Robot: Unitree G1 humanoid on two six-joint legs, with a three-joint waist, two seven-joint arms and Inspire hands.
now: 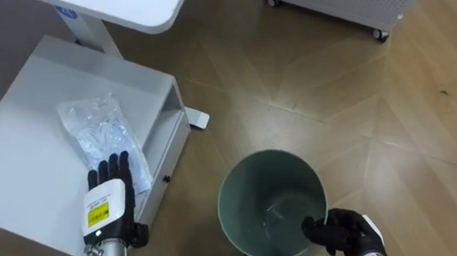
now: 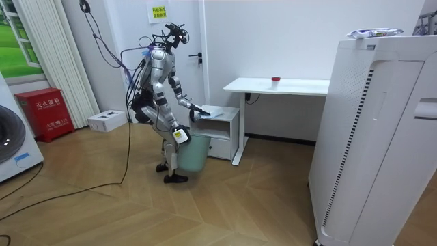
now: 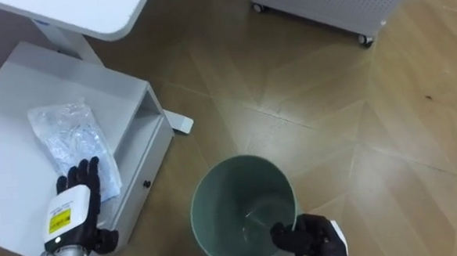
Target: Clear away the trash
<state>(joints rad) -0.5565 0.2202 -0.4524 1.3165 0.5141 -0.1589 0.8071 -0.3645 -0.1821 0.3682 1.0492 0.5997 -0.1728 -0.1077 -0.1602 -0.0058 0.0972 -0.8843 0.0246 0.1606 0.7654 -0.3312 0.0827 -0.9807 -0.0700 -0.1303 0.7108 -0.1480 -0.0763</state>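
The garbage here is a crumpled clear plastic bag (image 1: 103, 134) lying on top of a low white cabinet (image 1: 24, 115), near its front edge. The cabinet stands beside the leg of a white table (image 1: 132, 7). The left hand (image 1: 109, 198) lies flat over the bag's near end with its fingers straight and spread, touching the plastic but not closed on it, likely about to pin or rake it in. The right hand (image 1: 340, 232) is curled round the rim of a green bin (image 1: 233, 183), apparently holding it just below the cabinet's edge to catch the bag. A yellow label (image 1: 98, 212) on the back of the left hand bears print too small to read, as does a notice (image 2: 158, 11) on the wall.
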